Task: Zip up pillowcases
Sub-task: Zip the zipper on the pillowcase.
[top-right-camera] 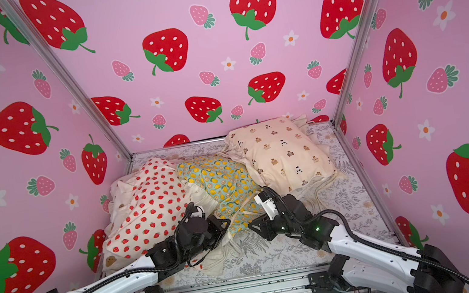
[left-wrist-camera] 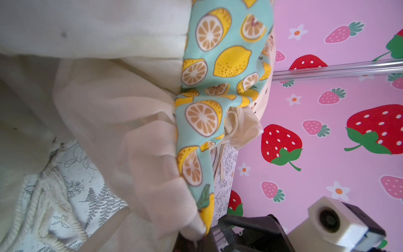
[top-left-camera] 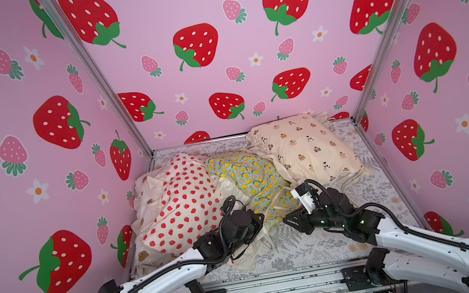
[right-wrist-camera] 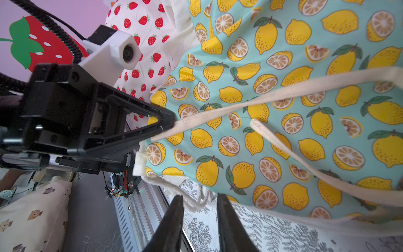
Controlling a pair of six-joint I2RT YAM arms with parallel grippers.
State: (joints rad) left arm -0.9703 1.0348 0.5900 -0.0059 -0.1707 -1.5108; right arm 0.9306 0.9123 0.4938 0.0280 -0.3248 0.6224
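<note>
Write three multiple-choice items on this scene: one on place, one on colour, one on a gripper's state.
1. The lemon case lies: A between strawberry case and bear case; B on the wall; C under the arms' bases.
2. Its ground colour: A red; B teal; C grey.
3. The right gripper is: A shut tight; B open; C out of view.
Key: A, both top views show it flanked; B, teal behind the lemons; B, jaws stand apart in the right wrist view.
</note>
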